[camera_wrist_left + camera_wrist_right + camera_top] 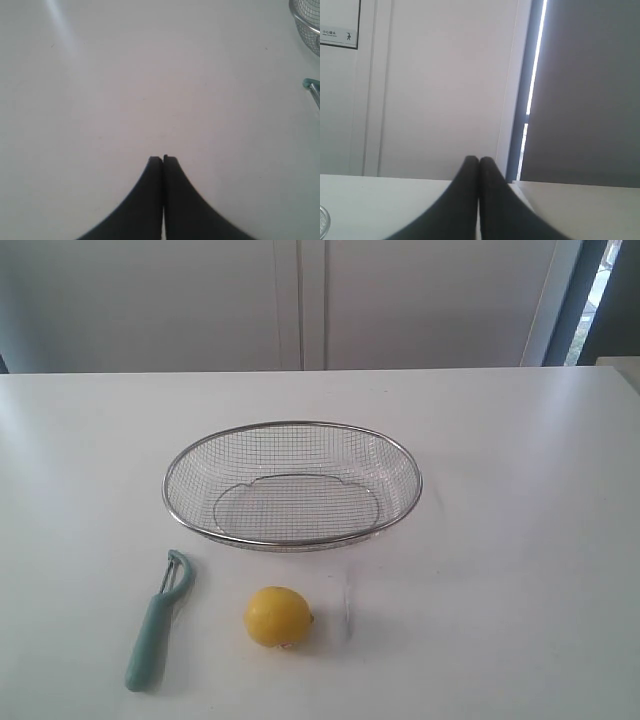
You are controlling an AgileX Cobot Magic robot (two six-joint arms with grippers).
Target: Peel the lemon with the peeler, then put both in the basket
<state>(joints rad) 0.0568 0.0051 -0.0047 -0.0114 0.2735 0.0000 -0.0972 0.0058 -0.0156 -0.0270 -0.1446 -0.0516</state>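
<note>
The yellow lemon (279, 616) lies on the white table near the front, nub pointing right. To its left lies the teal-handled peeler (158, 623), blade head toward the basket. The silver wire-mesh basket (291, 426) stands behind both, with nothing in it. Neither arm shows in the exterior view. In the left wrist view my left gripper (163, 159) is shut with nothing in it over bare table; the basket rim (306, 22) and the peeler's head (313, 90) peek in at the edge. My right gripper (479, 160) is shut, holds nothing and faces the wall.
The table's far edge (320, 370) meets white wall panels. A dark door frame (527, 90) and a gap beside a second table surface (580, 207) show in the right wrist view. A sliver of the basket rim (324, 220) sits at that view's corner.
</note>
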